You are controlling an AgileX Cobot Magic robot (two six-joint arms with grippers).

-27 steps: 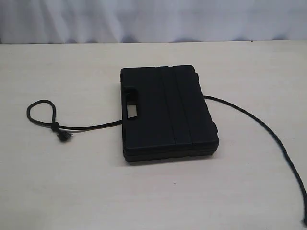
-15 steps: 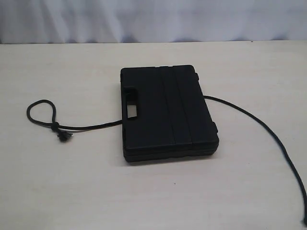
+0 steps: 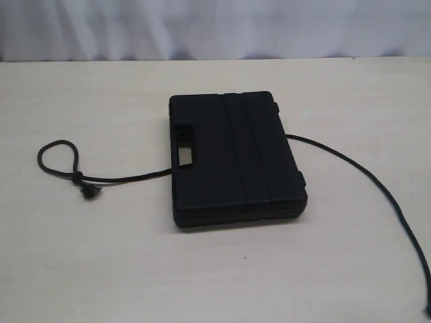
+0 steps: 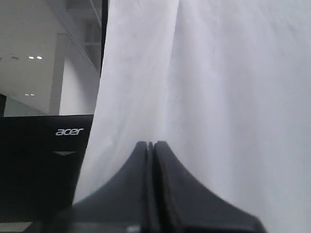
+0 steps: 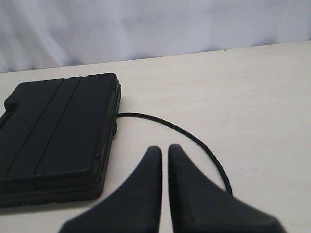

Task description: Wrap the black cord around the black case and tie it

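Observation:
The black case lies flat in the middle of the table, lid up, handle cutout toward the left. The black cord runs out from under its left side to a small loop with a knotted end, and from its right side it curves to the front right edge. Neither arm shows in the exterior view. My left gripper is shut, empty, pointing at a white curtain. My right gripper is shut with a thin slit, empty, held back short of the case.
A white curtain hangs behind the table's far edge. A black Acer monitor stands beside the curtain in the left wrist view. Bare tabletop spreads around the case.

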